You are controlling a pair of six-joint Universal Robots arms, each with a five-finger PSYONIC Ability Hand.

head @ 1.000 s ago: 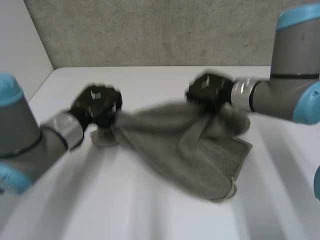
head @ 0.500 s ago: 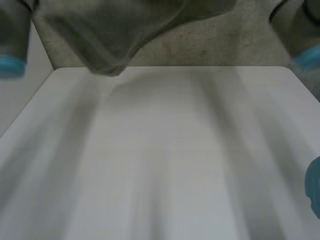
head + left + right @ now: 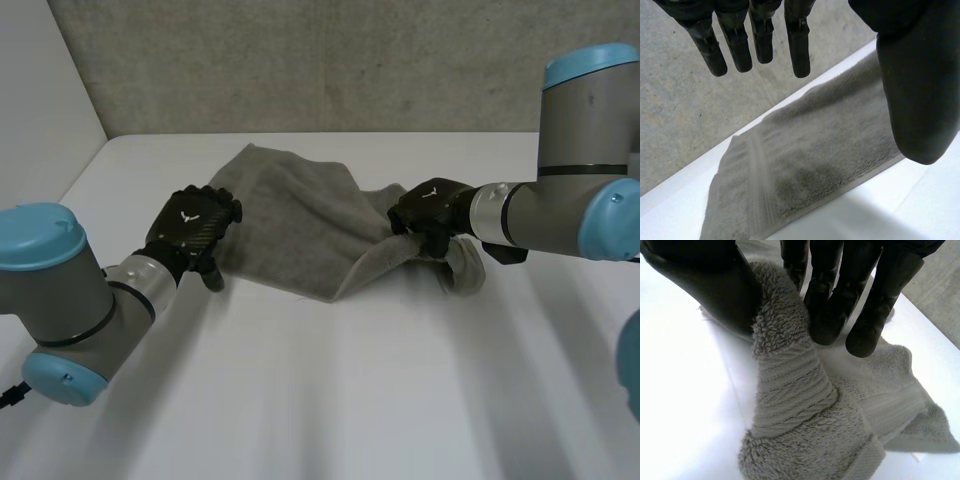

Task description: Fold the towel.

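Note:
A grey towel [image 3: 300, 220] lies spread over the middle of the white table [image 3: 320, 400], flat on its left part and bunched at its right end. My left hand [image 3: 190, 230] hovers at the towel's left edge with fingers [image 3: 757, 40] straight and nothing between them; the towel [image 3: 805, 160] lies flat below its fingertips. My right hand [image 3: 430, 215] is at the towel's right end. There its thumb and fingers [image 3: 832, 315] pinch a raised fold of the towel [image 3: 785, 385], which stands up in a ridge from the table.
A grey concrete wall [image 3: 300, 60] rises behind the table's far edge. Bare table surface stretches in front of the towel toward me and to both sides.
The towel was swung up out of sight and is back down on the table, now spread wider. My left hand has let go of its left end; the right hand still holds on.

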